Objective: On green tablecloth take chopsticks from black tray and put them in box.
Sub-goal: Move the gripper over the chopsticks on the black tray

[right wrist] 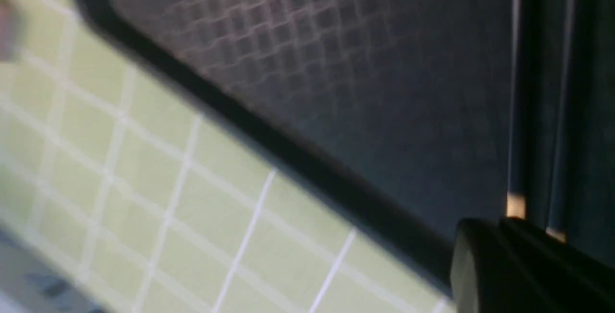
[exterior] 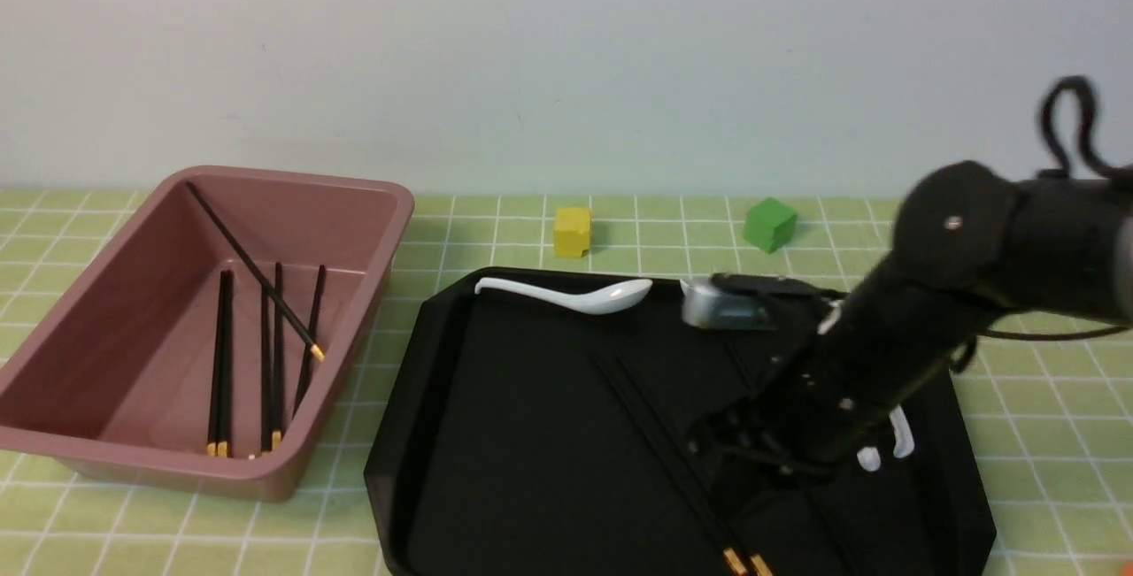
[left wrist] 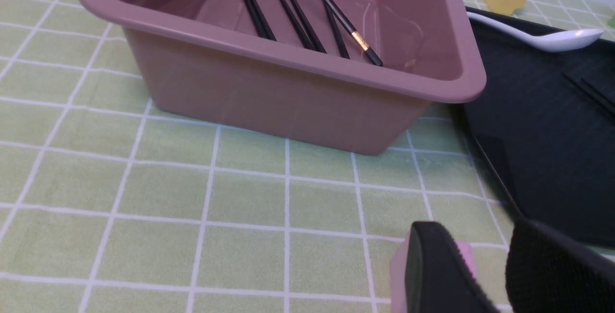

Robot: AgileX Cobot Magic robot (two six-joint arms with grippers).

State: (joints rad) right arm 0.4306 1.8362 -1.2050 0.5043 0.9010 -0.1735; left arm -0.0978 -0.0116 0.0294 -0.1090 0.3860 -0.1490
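Green grid tablecloth (exterior: 496, 231) covers the table, with a plain pale wall (exterior: 531, 54) behind it. The box (exterior: 106, 311) sits on the cloth at left and holds several chopsticks (exterior: 265, 355). Most lie flat on its floor, gold ends toward me; one leans from the far left corner down across the others. The tray (exterior: 513, 434) is just right of the box. I can't tell if the two touch. One chopstick pair (exterior: 664, 445) lies on the tray, running diagonally with its gold ends at the near edge. A white spoon (exterior: 575, 295) rests along the far rim. Yellow cube (exterior: 572, 232) and green cube (exterior: 769, 224) are on the cloth beyond the tray. Two white bits (exterior: 901, 434) show past the arm, and I can't tell what they are. Right arm (exterior: 885, 346) comes in from the right, pitched steeply down over the tray's right half. Right gripper (exterior: 726, 461) is low over the tray beside the pair. Its wrist cam is blurred and shows both fingers close together near the gold ends, so the jaws are nearly shut; whether it touches them can't be told. Left gripper (left wrist: 490, 274) is out of the front view. Its own cam shows it above cloth with a pink object on it, near the box's near corner, fingers (left wrist: 432, 269) spread, nothing between them.
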